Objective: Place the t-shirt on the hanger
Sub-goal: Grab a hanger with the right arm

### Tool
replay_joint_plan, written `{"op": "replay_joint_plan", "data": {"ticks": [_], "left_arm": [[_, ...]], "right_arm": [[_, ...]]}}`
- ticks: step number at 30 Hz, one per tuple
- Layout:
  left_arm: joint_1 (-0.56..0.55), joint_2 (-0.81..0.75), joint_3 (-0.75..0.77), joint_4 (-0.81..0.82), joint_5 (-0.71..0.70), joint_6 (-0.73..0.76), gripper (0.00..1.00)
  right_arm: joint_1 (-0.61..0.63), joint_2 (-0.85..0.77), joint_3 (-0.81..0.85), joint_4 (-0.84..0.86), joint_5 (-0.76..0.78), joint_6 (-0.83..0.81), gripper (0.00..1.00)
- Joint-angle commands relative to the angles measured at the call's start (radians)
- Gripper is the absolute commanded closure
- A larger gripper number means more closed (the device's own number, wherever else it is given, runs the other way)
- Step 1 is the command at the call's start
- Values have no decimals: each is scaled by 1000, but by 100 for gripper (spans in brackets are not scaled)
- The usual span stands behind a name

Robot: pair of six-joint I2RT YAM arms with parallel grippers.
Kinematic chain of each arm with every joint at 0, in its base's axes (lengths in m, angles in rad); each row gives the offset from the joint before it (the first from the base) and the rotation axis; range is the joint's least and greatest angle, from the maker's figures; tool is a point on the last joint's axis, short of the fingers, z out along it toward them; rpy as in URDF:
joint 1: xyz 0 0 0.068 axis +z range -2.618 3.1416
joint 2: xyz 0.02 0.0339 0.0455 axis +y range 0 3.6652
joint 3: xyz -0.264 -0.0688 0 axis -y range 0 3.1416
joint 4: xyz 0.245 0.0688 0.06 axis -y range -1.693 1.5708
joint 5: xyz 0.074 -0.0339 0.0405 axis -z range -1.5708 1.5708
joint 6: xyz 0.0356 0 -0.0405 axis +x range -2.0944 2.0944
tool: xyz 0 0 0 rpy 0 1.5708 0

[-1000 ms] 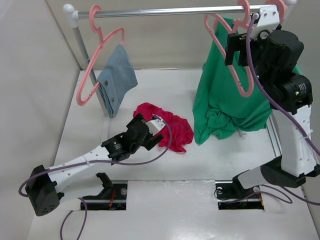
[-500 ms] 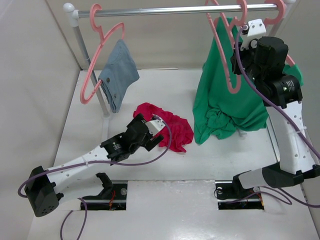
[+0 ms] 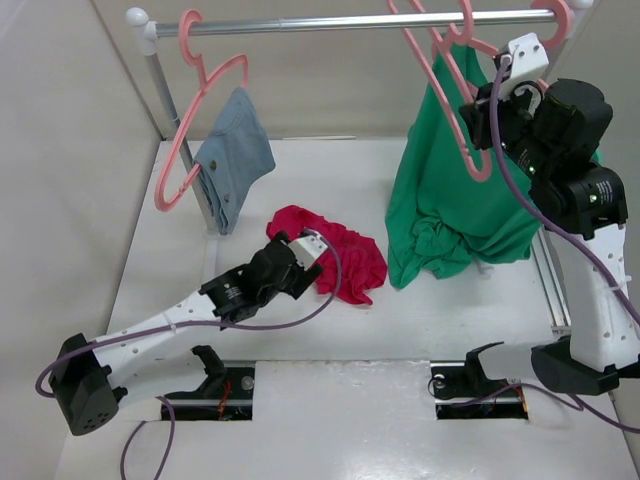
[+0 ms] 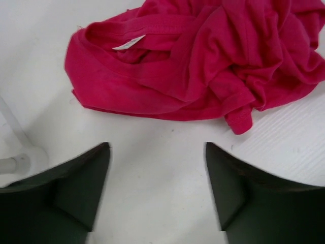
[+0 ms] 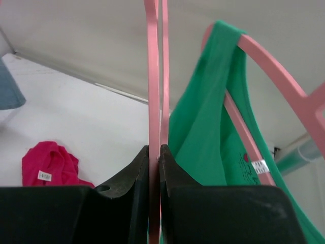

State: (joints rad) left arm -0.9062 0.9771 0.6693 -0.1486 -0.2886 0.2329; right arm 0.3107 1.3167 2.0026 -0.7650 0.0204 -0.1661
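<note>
Your right gripper (image 5: 155,152) is clamped on the hanger (image 5: 155,76); held by so thin a bar, it may pivot or snag the green top (image 5: 203,127) beside it. Your left gripper (image 4: 156,152) gapes empty, with the t-shirt (image 4: 203,61) crumpled just ahead.

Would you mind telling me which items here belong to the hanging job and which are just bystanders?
In the job: crimson t-shirt; bare pink hanger, clamped in the right end effector; open left end effector.
Bystanders: green top; denim piece; clothes rail.
</note>
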Motion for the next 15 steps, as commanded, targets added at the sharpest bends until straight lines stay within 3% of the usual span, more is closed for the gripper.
{"op": "replay_joint_plan", "data": {"ticks": [1, 2, 3, 4, 6, 8, 12, 15], "left_arm": [[32, 18, 52, 23, 66, -116, 36], [64, 31, 61, 23, 98, -148, 48], [79, 46, 72, 23, 112, -177, 68], [90, 81, 96, 23, 124, -211, 73], [108, 116, 121, 33, 124, -221, 73], [109, 170, 151, 34, 102, -245, 65], [160, 265, 220, 44, 74, -263, 34], [190, 376, 329, -25, 83, -276, 32]], "right_arm": [[-2, -23, 5, 98, -154, -79, 100], [10, -24, 5, 98, -181, -94, 100], [25, -24, -5, 98, -216, -113, 100], [62, -24, -25, 69, -229, -146, 100], [100, -33, -57, 34, -246, -177, 100], [148, -60, -153, 21, -255, -187, 100], [169, -181, -407, 148, -283, -138, 100], [169, -253, -531, 182, -266, -110, 100]]}}
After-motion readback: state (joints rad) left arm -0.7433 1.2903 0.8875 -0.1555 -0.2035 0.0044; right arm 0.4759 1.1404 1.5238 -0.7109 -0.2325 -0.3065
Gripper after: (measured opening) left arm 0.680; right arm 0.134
